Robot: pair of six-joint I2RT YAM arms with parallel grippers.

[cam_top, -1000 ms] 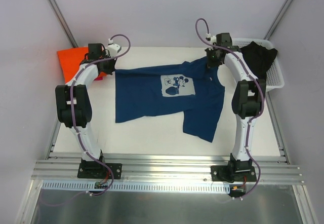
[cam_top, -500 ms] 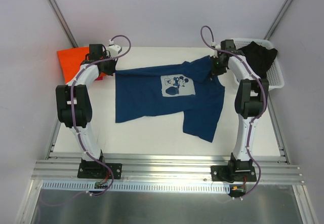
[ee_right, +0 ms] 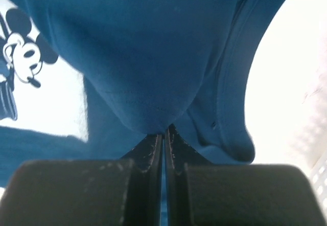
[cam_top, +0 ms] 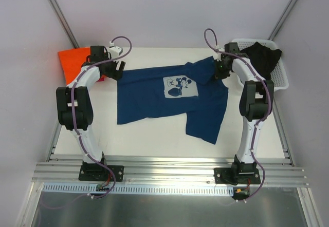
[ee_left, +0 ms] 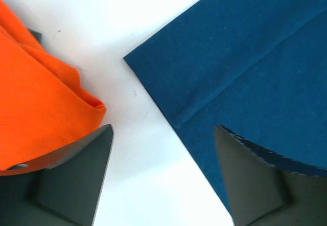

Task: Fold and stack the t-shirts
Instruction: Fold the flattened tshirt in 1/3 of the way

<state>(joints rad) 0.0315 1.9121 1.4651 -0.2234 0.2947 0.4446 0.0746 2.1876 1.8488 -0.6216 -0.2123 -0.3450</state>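
Observation:
The navy blue t-shirt [cam_top: 154,96] lies spread on the white table with its pale cartoon print [cam_top: 180,87] facing up and its right part folded down. My right gripper [cam_top: 220,72] is shut on a fold of the navy t-shirt [ee_right: 153,47] near the collar, with cloth pinched between the right gripper's [ee_right: 163,130] jaws. My left gripper [cam_top: 117,69] stands open above the shirt's left corner. In the left wrist view the left gripper [ee_left: 162,131] has bare table between its fingers, the navy t-shirt [ee_left: 245,67] on its right and the orange t-shirt [ee_left: 41,113] on its left. The folded orange t-shirt [cam_top: 74,62] sits at the table's far left.
A white mesh basket [cam_top: 280,80] stands at the far right corner with a dark garment [cam_top: 262,57] draped in it. Grey walls close in behind and at both sides. An aluminium rail [cam_top: 169,175] runs along the near edge.
My left gripper has opened and let go of the navy shirt's left corner. My right gripper has shifted slightly right and toward me, still holding the cloth.

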